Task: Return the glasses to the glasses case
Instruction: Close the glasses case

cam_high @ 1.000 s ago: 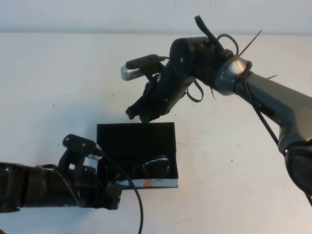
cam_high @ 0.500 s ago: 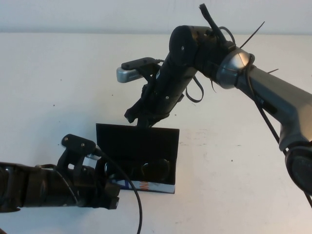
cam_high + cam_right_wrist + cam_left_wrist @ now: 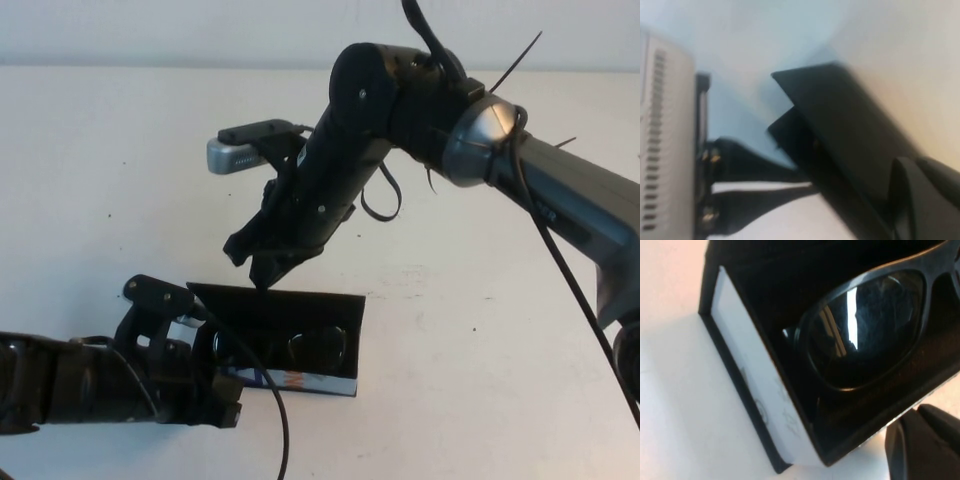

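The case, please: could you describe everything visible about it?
The case is a black rectangular box with a white printed front edge, sitting on the table beside the left gripper. Its flat hinged lid is half lowered, with the shut right gripper pressing its edge. Glasses lie inside on black lining.

Right arm [image 3: 560, 200]: silver-grey link, black wrist housing, loose black cables and cable ties, silver camera module [image 3: 240, 152]. Left arm [image 3: 70, 385]: black, 1 black cable.

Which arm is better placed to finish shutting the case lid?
Right. The right gripper, shut, sits at the raised lid's far edge above the glasses. The left gripper is low at the case's front-left corner.
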Available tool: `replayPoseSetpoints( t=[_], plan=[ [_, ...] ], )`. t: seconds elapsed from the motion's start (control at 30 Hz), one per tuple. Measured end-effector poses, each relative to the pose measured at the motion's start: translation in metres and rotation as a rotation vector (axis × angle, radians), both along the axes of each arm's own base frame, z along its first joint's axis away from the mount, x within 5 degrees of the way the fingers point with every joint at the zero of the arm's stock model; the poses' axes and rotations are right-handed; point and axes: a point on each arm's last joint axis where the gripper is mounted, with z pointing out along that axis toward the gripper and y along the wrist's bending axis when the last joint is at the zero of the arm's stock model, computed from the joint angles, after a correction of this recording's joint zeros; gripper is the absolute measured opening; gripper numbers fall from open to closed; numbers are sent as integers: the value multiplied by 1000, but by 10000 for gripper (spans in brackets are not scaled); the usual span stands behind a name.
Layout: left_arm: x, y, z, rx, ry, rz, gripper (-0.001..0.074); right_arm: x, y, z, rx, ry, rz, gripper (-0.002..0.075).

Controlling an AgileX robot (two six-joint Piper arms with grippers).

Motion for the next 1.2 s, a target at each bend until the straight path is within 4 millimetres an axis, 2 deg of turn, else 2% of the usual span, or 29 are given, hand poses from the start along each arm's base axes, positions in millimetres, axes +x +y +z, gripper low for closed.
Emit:
replayPoseSetpoints(
  t=[0.27, 0.4, 0.53, 0.7, 0.97, 1.2],
  plan=[
    [0, 0, 0, 1, 0, 1, -1, -23, 7, -14, -25, 92, 17, -11],
    [0, 0, 0, 1, 0, 1, -1, -32, 8, -30, -58, 145, 25, -11],
    [0, 0, 0, 1, 0, 1, -1, -37, 6, -41, -85, 177, 27, -11],
    [0, 0, 1, 0, -4, 1, -1, -36, 5, -43, -94, 172, 27, -11],
    [-5, 2, 27, -26, -64, 17, -1, -35, 7, -53, -109, 189, 26, -11],
    [-10, 5, 47, -50, -109, 22, -1, -35, 6, -52, -108, 188, 26, -11]
  ],
)
